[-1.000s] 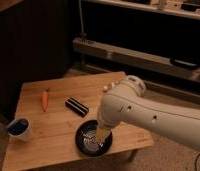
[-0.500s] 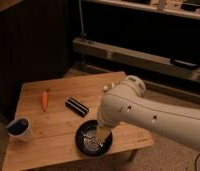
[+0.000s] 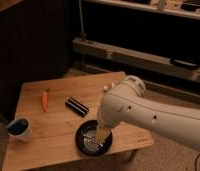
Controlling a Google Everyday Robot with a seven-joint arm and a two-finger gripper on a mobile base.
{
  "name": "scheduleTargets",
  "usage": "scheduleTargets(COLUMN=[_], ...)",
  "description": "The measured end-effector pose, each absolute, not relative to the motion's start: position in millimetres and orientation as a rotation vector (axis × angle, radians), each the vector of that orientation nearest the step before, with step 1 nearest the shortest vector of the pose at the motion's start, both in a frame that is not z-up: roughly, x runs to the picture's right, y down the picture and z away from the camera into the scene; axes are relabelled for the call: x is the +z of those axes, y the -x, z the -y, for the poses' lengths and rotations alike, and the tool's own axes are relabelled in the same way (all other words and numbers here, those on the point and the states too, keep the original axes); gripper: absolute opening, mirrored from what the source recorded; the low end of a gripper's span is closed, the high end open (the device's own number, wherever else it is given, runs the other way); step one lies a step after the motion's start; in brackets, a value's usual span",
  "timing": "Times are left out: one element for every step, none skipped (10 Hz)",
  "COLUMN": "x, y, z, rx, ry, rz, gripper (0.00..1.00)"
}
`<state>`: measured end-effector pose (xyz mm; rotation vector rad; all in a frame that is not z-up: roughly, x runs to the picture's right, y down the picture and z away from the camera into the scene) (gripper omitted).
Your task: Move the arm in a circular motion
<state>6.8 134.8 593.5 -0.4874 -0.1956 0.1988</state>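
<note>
The large glossy white arm [image 3: 143,112] reaches in from the right edge over the wooden table [image 3: 53,125]. Its thick rounded segments bend at a bulbous joint [image 3: 128,87]. The tan tip with the gripper [image 3: 100,134] points down toward a black round bowl [image 3: 84,145] at the table's front edge. The gripper is held high above the table.
An orange carrot [image 3: 44,99] lies at the left of the table. A black oblong object [image 3: 76,106] lies near the middle. A white cup with a blue inside [image 3: 19,128] stands at the front left. A small pale object [image 3: 109,87] lies near the back right edge. Dark shelving stands behind.
</note>
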Motion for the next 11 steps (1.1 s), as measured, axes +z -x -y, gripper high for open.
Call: scheduleTargets(x=[593.5,593.5,593.5,593.6,593.5,593.1,590.6,586.6,580.9,576.5,571.3], y=[-6.8,-6.8,-6.8,-6.8,-6.8,-5.8,-0.9,5.4,18.7,34.9,56.6], z=[-134.9,-134.8,-134.8,-134.9,-134.8,-134.0,-130.0,-122.3,-111.3,-98.7,-80.7], rx=[0.199,0.199,0.199,0.199,0.199,0.195,0.172,0.15,0.117,0.085,0.045], ry=[0.487,0.487,0.487,0.487,0.487,0.486,0.473,0.462,0.451,0.441,0.426], rz=[0.196,0.196,0.196,0.196,0.196,0.198,0.221,0.241,0.264,0.287,0.313], gripper=[0.8,0.8,0.8,0.8,0.8,0.8,0.8,0.8,0.8,0.8,0.8])
